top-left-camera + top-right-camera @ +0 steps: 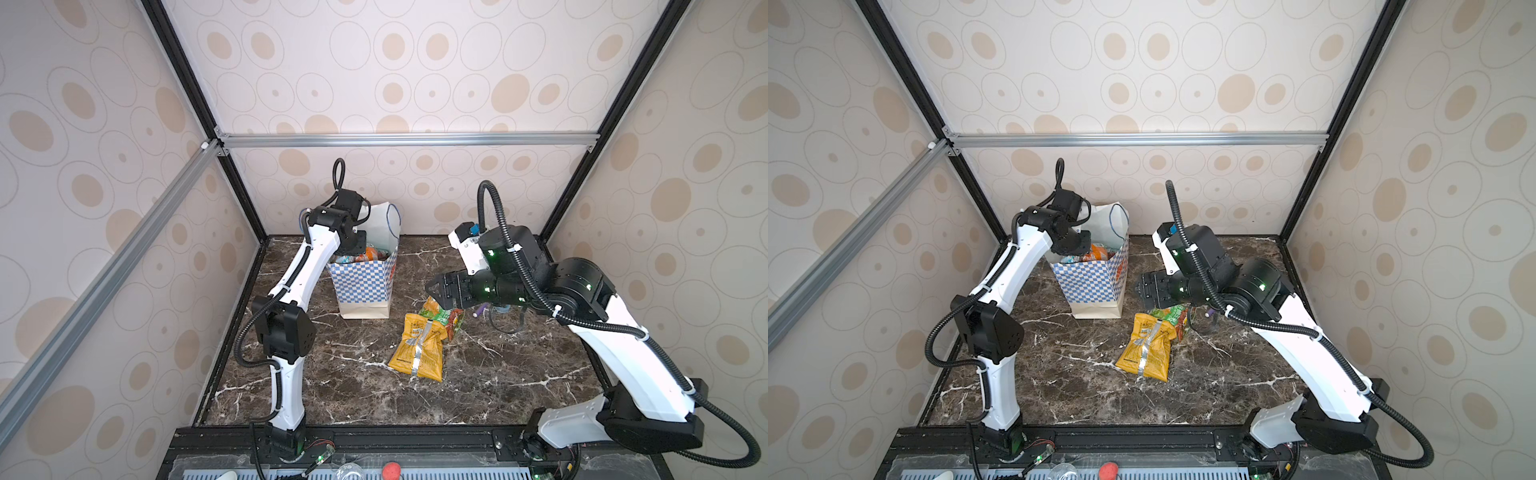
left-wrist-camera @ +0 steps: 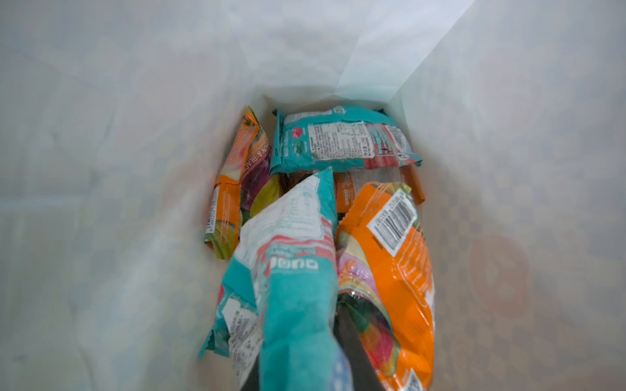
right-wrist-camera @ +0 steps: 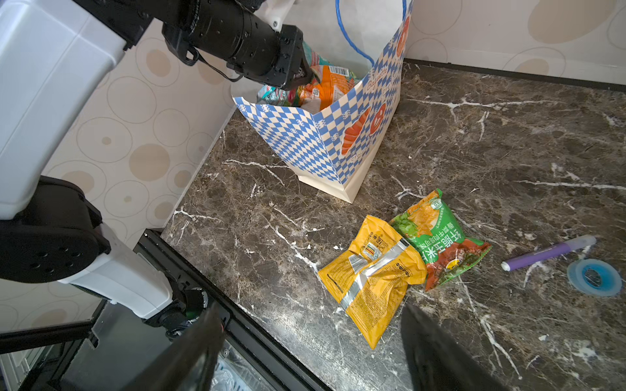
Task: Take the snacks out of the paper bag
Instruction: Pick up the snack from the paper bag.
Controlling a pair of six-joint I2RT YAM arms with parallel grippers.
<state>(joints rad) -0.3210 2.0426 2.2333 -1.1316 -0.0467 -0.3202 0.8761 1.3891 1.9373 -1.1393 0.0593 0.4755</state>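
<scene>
In both top views the white paper bag (image 1: 365, 286) stands upright on the marble table (image 1: 332, 395). The left gripper (image 1: 353, 248) is sunk into its open mouth, and its jaws cannot be read from here. Two snacks lie outside: a crumpled yellow packet (image 1: 419, 351) touching a green packet (image 1: 444, 318), near the right gripper (image 1: 432, 286).

In the left wrist view, the fingers (image 2: 354, 342) pinch a teal foil packet (image 2: 298, 270) by its crinkled end. An orange packet (image 2: 389, 257) leans against one finger. A flat teal packet (image 2: 342, 138) lies on another orange packet. Slick foil could slide free on the lift, and the leaning packet might ride up and drop.

In the right wrist view, the right gripper's jaws are spread wide and empty. The thin-walled bag could tip if the arm snags its blue cord handle (image 3: 352, 40). A purple marker (image 3: 548, 252) and a tape roll (image 3: 594, 277) lie aside.
</scene>
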